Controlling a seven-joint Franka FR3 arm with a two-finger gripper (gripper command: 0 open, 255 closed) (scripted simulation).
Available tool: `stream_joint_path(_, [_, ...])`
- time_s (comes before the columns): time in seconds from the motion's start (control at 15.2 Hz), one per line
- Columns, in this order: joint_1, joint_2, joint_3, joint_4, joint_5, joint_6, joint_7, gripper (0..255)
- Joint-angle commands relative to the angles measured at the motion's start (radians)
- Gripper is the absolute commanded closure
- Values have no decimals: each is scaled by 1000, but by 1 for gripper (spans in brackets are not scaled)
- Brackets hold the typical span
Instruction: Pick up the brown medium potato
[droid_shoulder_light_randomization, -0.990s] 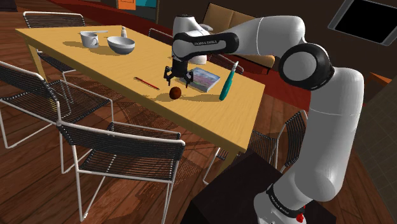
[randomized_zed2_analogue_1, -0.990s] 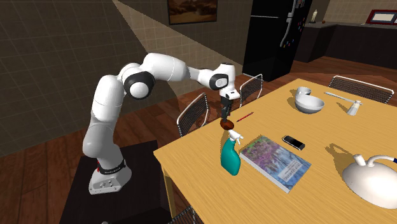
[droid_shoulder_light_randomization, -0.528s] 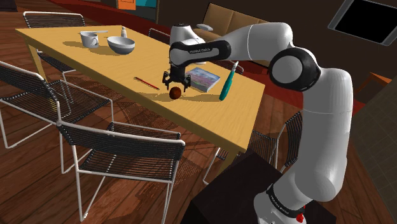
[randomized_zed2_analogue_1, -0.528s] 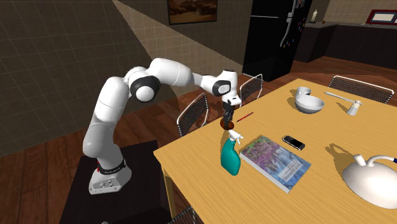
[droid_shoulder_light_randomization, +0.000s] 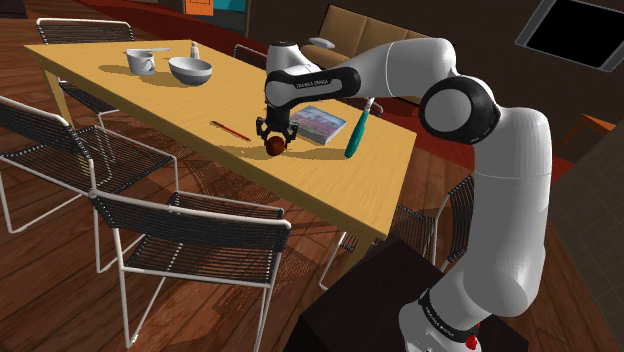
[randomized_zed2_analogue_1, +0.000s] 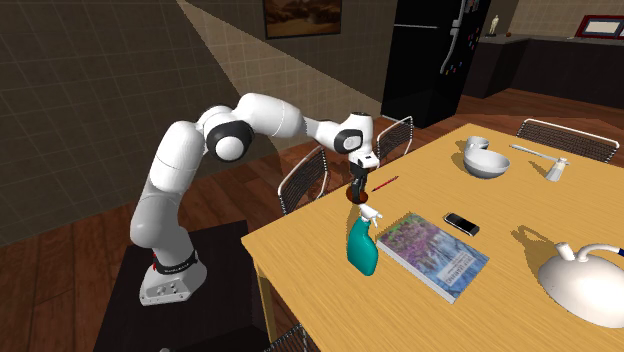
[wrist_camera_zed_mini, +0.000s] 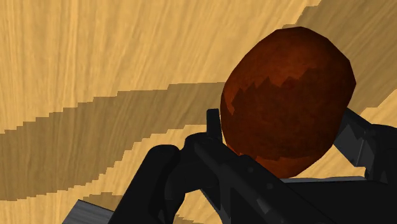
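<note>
The dark reddish-brown potato (droid_shoulder_light_randomization: 274, 147) lies on the light wooden table (droid_shoulder_light_randomization: 330, 190), near the middle of its long side. My black gripper (droid_shoulder_light_randomization: 275, 142) points down over it, with the fingers on either side. In the wrist view the potato (wrist_camera_zed_mini: 289, 102) sits between the two black fingers (wrist_camera_zed_mini: 213, 127) and they clasp it, so the gripper is shut on it. In the second exterior view the potato (randomized_zed2_analogue_1: 354, 198) rests on the table just under the gripper (randomized_zed2_analogue_1: 354, 192).
A red pencil (droid_shoulder_light_randomization: 230, 130) lies beside the potato. A book (droid_shoulder_light_randomization: 322, 122) and a teal spray bottle (droid_shoulder_light_randomization: 358, 130) are close behind it. A bowl (droid_shoulder_light_randomization: 190, 70) and mug (droid_shoulder_light_randomization: 141, 62) stand at the far end. Wire chairs (droid_shoulder_light_randomization: 190, 235) line the table's side.
The gripper has come down from just above the potato onto it, and the fingers have closed from open onto its sides. The potato stays on the table.
</note>
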Motion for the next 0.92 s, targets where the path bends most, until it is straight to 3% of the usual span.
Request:
stream_joint_path(0.0, [0,0,0,0,0,0,0,255])
stream_joint_path(0.26, [-1,-1,0,-4,0,3,0,255])
stream_joint_path(0.86, [0,-37,5,62,11,-97,-18,255])
